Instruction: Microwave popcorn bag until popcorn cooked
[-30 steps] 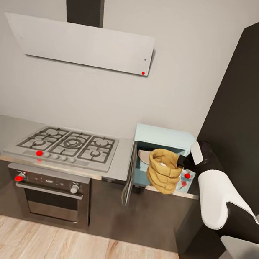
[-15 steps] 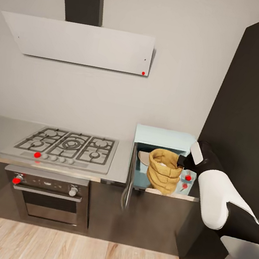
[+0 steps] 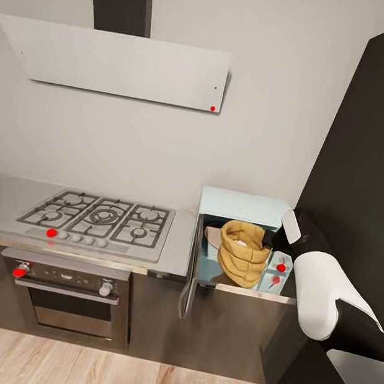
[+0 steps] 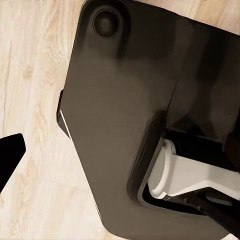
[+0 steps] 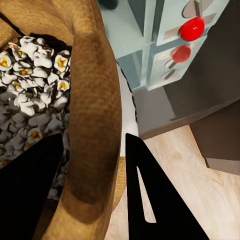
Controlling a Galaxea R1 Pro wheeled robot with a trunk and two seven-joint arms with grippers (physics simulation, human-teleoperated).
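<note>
Bag (image 3: 243, 254) sits at microwave (image 3: 245, 205) mouth; we clamp its rim w/ right gripper (image 5: 92, 165); left gripper's state unclear.

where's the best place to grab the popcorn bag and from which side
Judging by the pictures: the rolled rim of the popcorn bag, from its right side, one finger inside and one outside. The rim is thick, the mouth open, and the right gripper already straddles it there, at the microwave opening.
</note>
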